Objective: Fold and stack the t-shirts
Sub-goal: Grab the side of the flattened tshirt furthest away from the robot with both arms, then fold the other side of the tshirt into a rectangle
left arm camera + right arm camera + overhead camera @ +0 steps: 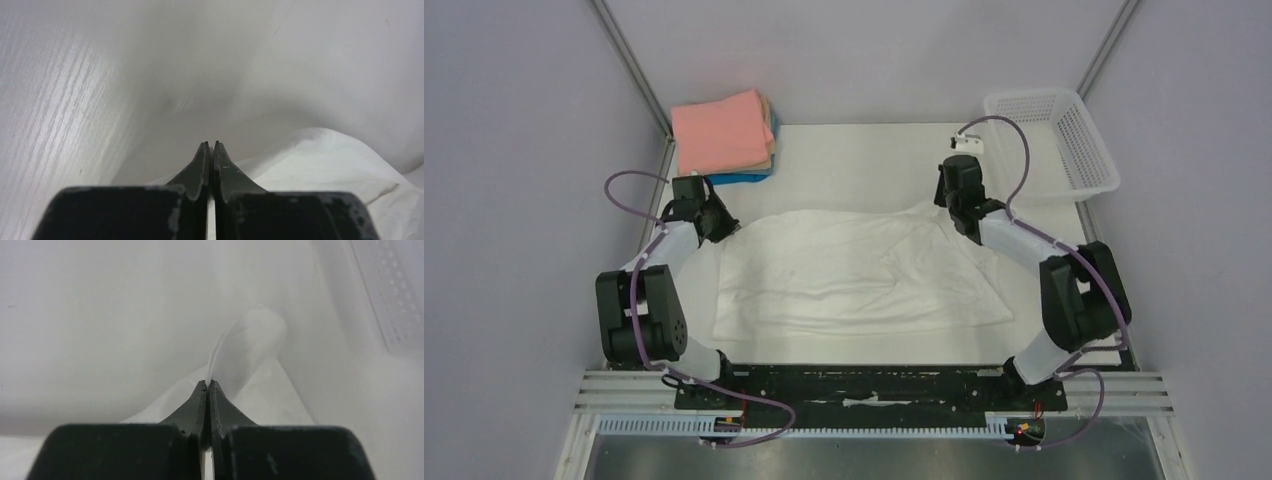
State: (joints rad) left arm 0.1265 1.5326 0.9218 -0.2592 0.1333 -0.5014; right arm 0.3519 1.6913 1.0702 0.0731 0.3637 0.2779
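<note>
Where the top camera looks down on the table (864, 150), the white t-shirt (854, 275) lies spread and rumpled across the middle, between the two arms. The folded t-shirts (722, 135) sit stacked at the far left corner, salmon-pink on top with tan and bright blue edges showing beneath, well apart from the spread shirt. A white lattice basket (1074, 150) stands at the far right corner. The left gripper (724, 228) is down at the shirt's far left corner and the right gripper (949, 205) is at its far right corner, where the cloth rises to a small peak.

From the left wrist, the left gripper (210, 146) has its two dark fingers pressed together with only a hairline between the tips. The white t-shirt (320, 165) bulges up just beside them on the right, over the pale wood-grain table (60, 100). Whether a fold of cloth is caught between the tips is hard to tell from this angle.

From the right wrist, the right gripper (208, 384) is closed on the white t-shirt (250, 340): a thin flap of cloth stands up out of the pinched tips and curls over to the right. The basket (390, 295) shows blurred at the upper right.
</note>
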